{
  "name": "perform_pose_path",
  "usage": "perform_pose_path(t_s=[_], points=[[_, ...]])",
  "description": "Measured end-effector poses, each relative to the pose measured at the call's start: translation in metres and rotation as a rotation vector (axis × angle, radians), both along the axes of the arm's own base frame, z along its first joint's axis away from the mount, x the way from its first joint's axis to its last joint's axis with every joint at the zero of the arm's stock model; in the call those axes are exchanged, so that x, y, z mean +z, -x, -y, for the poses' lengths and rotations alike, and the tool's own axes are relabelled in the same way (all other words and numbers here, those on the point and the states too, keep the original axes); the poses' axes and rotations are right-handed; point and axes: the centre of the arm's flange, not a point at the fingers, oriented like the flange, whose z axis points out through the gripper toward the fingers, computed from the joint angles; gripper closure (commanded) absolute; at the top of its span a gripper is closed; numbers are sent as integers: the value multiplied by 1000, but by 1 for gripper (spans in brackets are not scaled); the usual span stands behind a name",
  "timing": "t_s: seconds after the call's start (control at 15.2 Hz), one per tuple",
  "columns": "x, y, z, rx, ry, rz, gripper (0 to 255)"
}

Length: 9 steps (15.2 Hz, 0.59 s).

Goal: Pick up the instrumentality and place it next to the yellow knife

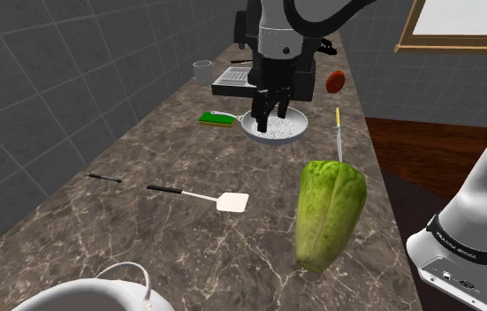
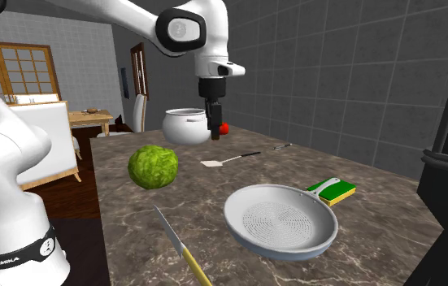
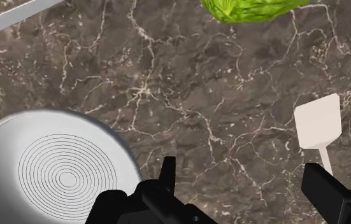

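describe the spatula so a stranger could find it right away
On the long marbled countertop, look left of the big green lettuce in the shoulder view. The spatula lies flat there: thin black handle, square white blade, unlike the smaller all-black stick farther left.

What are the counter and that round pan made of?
The counter looks like polished brown stone, perhaps marble: pale veins run all over it. The pan looks like smooth grey metal, with fine rings on its base, though that is a guess.
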Motion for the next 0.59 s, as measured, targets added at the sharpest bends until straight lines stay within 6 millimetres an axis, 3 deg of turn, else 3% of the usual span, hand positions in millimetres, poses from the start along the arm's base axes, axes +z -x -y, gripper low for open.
perform_pose_path(t_s=[0.59], points=[[-50, -42, -103, 174, 21, 33, 0]])
